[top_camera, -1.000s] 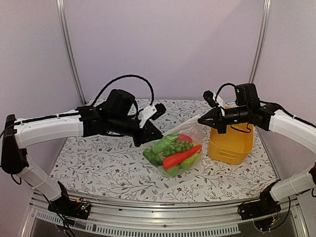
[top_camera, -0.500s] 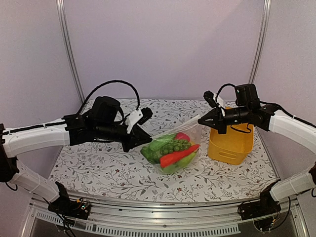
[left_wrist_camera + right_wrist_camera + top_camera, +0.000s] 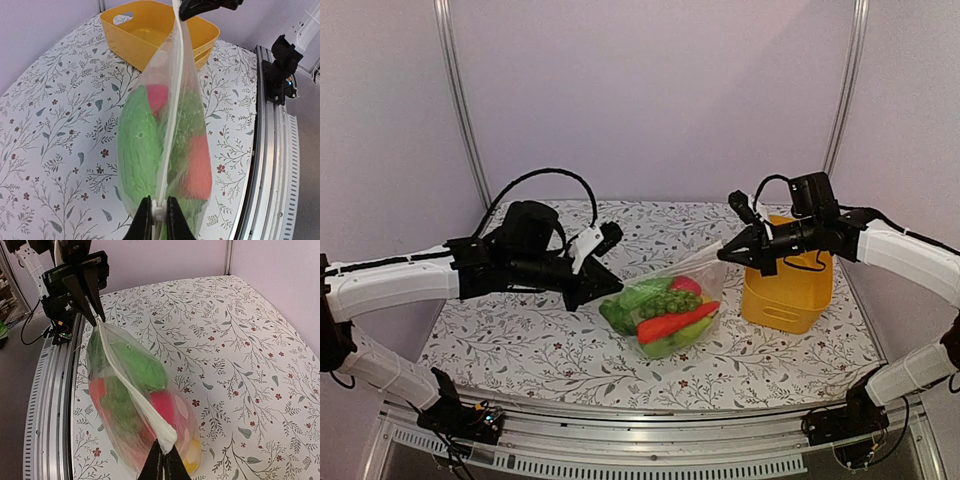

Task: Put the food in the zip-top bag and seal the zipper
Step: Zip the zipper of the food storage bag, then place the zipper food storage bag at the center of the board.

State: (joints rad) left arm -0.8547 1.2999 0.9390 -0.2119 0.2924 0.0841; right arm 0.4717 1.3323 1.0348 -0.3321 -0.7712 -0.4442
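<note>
The zip-top bag hangs stretched between the two arms, low over the table and near the yellow bin. The left gripper is clenched on one end of the zipper, and the right gripper on the other end (both pinch it tightly). The food lies inside the bag.
</note>
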